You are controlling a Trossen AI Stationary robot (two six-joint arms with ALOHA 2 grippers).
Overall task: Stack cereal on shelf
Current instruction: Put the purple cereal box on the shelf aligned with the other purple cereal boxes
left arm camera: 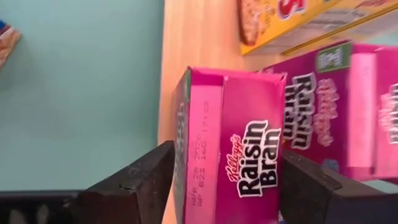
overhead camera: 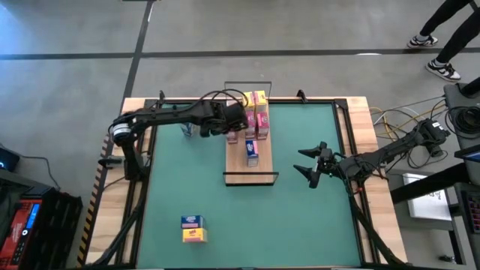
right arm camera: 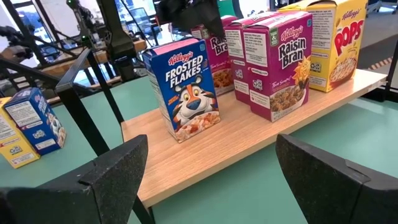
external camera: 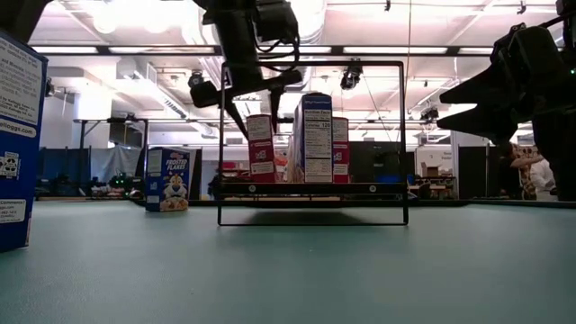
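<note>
- The shelf, a long narrow light-brown wooden plank (overhead camera: pixel 238 169) with thin black wire frames at both short ends, lies on the flat green table surface (overhead camera: pixel 300 217) near its middle.
- The left gripper (overhead camera: pixel 238 126) reaches over the plank's left edge. In the left wrist view, its two matte black fingers (left arm camera: pixel 134 186) flank a magenta rectangular cardboard Raisin Bran box (left arm camera: pixel 233 146); whether the pads actually press the box cannot be told.
- More glossy printed cardboard boxes stand upright in a row on the plank: a blue Frosted Flakes box (right arm camera: pixel 186 87), two more magenta Raisin Bran boxes (right arm camera: pixel 283 62), and a yellow Pops box (right arm camera: pixel 333 43) beside another yellow box at the far end.
- Two small boxes, a blue one (overhead camera: pixel 192 222) touching a yellow one (overhead camera: pixel 195 235), sit on the table near its front left, well apart from the plank.
- The right gripper (overhead camera: pixel 313 163) hovers right of the plank, its angular dark fingers spread apart and empty.
</note>
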